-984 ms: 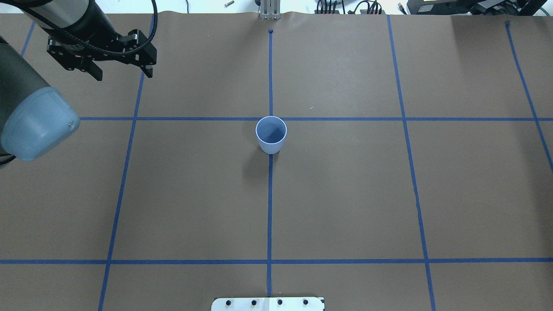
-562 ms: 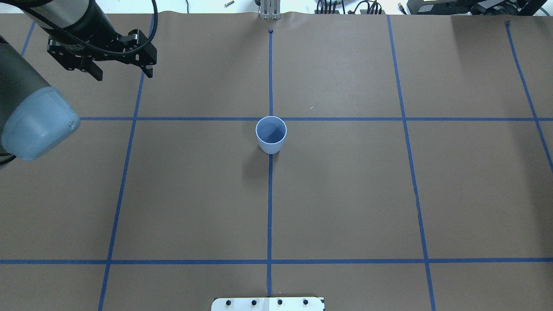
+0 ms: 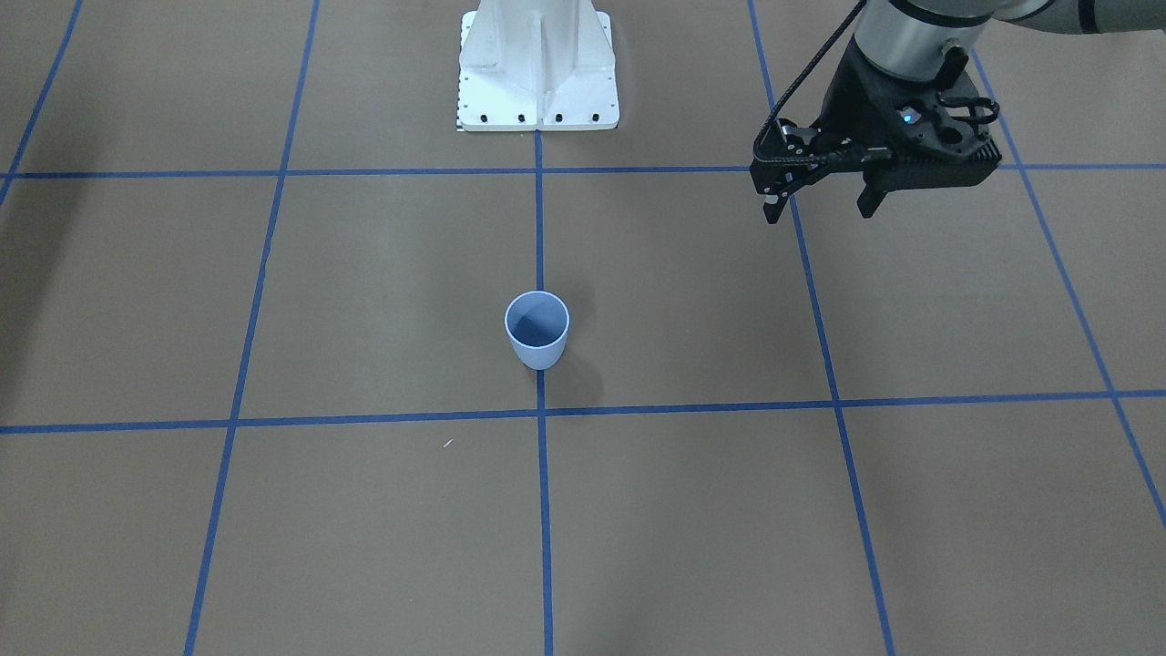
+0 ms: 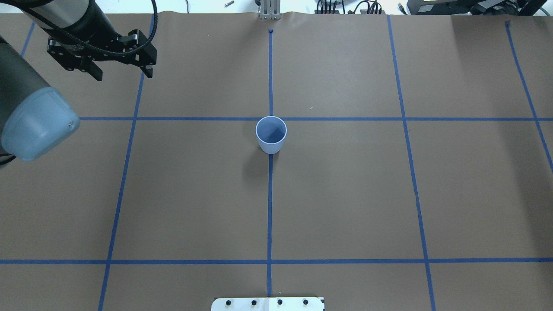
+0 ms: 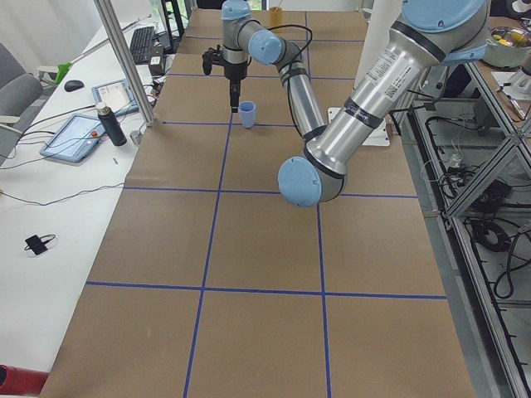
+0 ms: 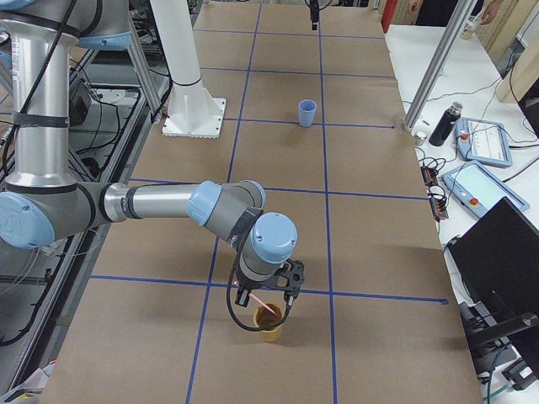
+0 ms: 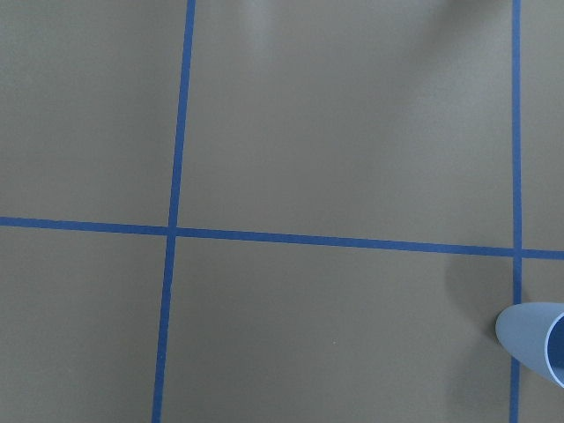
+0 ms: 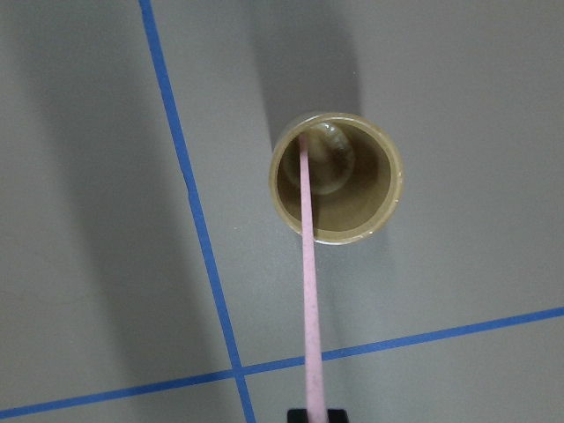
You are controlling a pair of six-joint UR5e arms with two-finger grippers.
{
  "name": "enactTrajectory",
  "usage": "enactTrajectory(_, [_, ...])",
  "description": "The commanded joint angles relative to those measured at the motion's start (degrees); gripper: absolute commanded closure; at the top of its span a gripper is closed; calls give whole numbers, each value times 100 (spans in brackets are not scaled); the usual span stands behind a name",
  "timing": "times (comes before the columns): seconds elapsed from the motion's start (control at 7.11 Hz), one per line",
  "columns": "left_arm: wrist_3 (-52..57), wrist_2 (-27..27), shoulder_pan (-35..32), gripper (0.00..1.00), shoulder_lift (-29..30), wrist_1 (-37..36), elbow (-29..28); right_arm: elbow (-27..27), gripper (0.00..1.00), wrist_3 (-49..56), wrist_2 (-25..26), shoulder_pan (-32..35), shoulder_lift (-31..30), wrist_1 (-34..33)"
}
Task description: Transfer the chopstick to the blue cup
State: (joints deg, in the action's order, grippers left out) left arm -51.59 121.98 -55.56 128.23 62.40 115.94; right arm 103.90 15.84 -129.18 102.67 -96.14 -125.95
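The pale pink chopstick [image 8: 308,282] runs from the bottom of the right wrist view up into a tan cup [image 8: 390,181], its tip against the cup's inside. My right gripper [image 8: 315,416] is shut on the chopstick's upper end and hovers just above that cup [image 6: 271,332] at the table's right end. The blue cup [image 4: 271,134] stands upright and empty at the middle of the table, on a tape line. My left gripper [image 4: 124,76] hangs open and empty over the far left part, well away from the blue cup [image 3: 537,333].
Blue tape lines divide the brown paper table cover into squares. The robot's white base plate [image 3: 537,68] sits at the near middle edge. A metal post [image 6: 438,63], a bottle [image 6: 444,124] and tablets lie on the white bench beyond the far edge.
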Motion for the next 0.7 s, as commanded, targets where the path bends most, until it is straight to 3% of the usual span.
enactTrajectory(0.0, [0, 1, -8, 1, 0, 0, 8, 365, 100, 77, 190, 314, -27, -401])
enactTrajectory(0.28, [0, 10, -8, 1, -9, 0, 8, 962, 100, 165, 445, 560, 51, -1173])
enactTrajectory(0.56, [0, 19, 1, 1, -70, -9, -1, 1141, 100, 768, 437, 886, 733, -2025])
